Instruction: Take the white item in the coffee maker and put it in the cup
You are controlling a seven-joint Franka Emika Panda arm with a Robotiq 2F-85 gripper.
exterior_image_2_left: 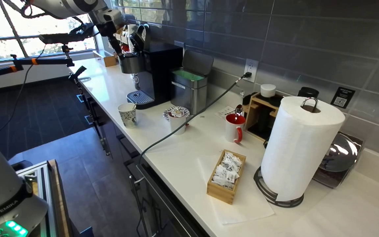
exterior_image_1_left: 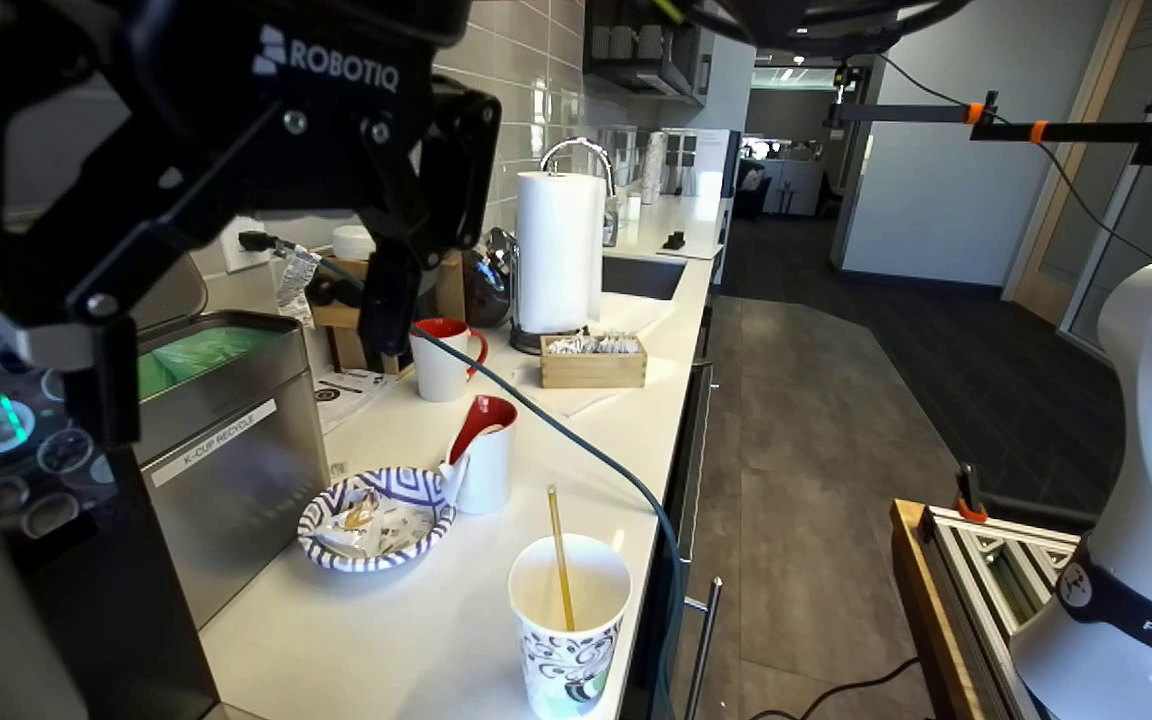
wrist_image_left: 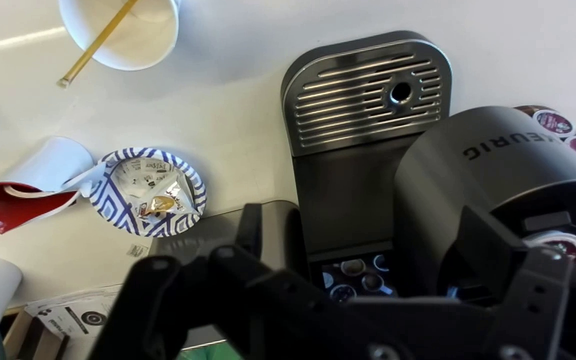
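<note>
The black coffee maker (exterior_image_2_left: 163, 65) stands on the counter, its open grey pod head (wrist_image_left: 468, 155) at right in the wrist view. A small round pod with a whitish rim (wrist_image_left: 565, 242) and dark red lid sits inside that head. The tall printed paper cup (exterior_image_1_left: 571, 650) stands near the counter's front edge with a yellow-brown stick in it; the cup also shows in the wrist view (wrist_image_left: 123, 42). My gripper (wrist_image_left: 363, 225) is open and empty above the coffee maker. Its right finger is beside the open head, close to the pod; I cannot tell whether they touch.
A metal K-cup bin (exterior_image_1_left: 226, 480) with its lid up stands beside the coffee maker. A patterned bowl (exterior_image_1_left: 314, 535) with packets and a white-and-red mug (exterior_image_1_left: 488, 475) stand near the cup. A dark cable (exterior_image_2_left: 163, 140) crosses the counter. A paper-towel roll (exterior_image_2_left: 301, 148) stands farther along.
</note>
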